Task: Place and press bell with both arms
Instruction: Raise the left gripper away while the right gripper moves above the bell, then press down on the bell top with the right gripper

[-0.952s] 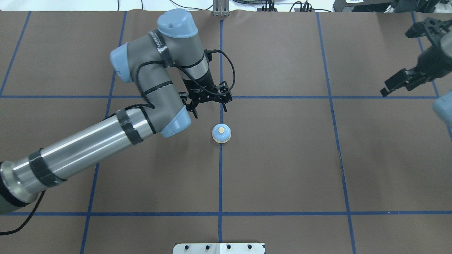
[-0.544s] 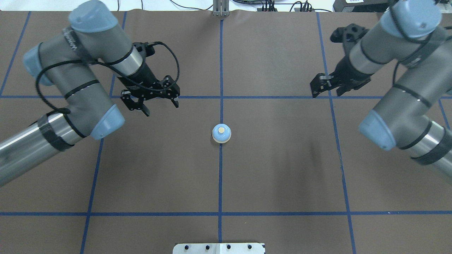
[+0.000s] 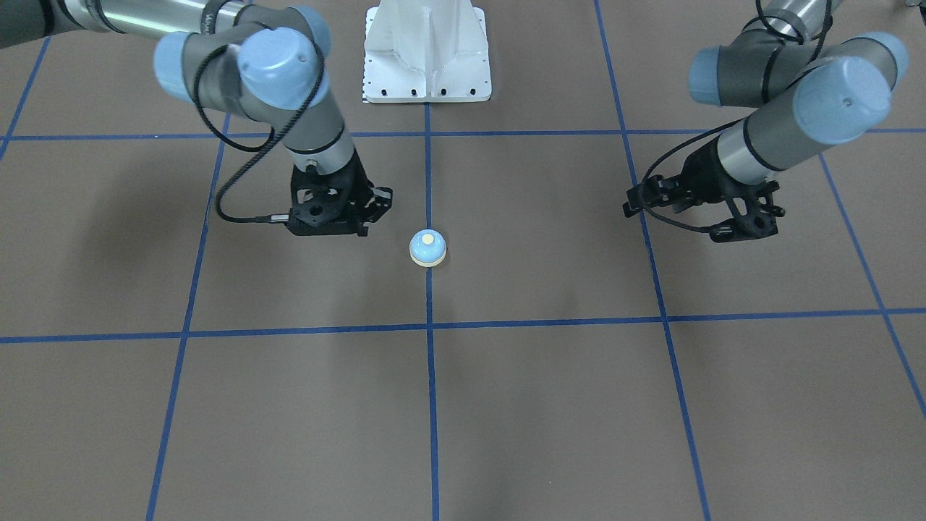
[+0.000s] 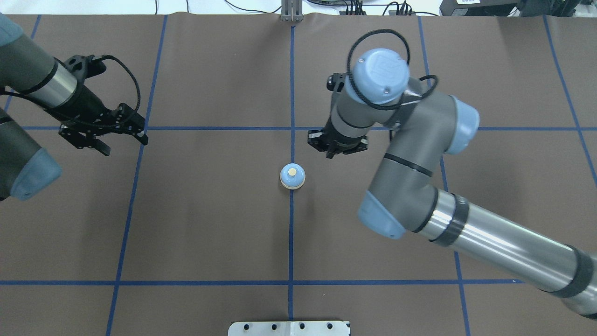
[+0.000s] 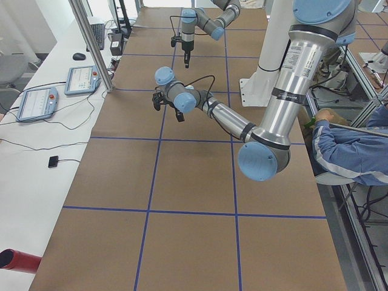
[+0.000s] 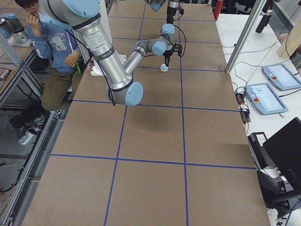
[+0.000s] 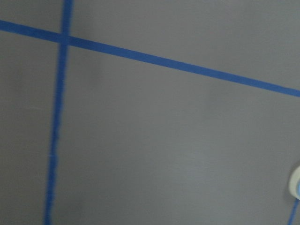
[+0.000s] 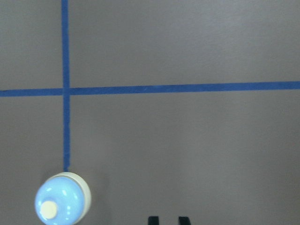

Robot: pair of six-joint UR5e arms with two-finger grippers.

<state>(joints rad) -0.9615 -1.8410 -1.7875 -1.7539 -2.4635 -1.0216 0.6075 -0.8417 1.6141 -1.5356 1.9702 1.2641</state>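
The bell (image 4: 292,176), light blue with a cream button, stands upright on the centre blue line; it also shows in the front view (image 3: 427,248) and low left in the right wrist view (image 8: 62,201). My right gripper (image 4: 333,151) hangs just beyond and to the right of the bell, apart from it, its fingertips (image 8: 153,219) close together and holding nothing. My left gripper (image 4: 122,143) is open and empty, far to the left of the bell. In the front view the right gripper (image 3: 354,228) is on the left and the left gripper (image 3: 676,221) on the right.
The brown table carries a grid of blue tape lines (image 4: 291,233). The white pedestal base (image 3: 427,58) stands at the robot's edge. Operators sit beside the table in the side views (image 6: 51,37) (image 5: 351,145). Tablets (image 5: 36,103) lie on the side bench.
My left arm has drawn back to the left, away from the bell, gripper still open. My right arm has swung in from the right to just beside the bell. The bell has not moved.
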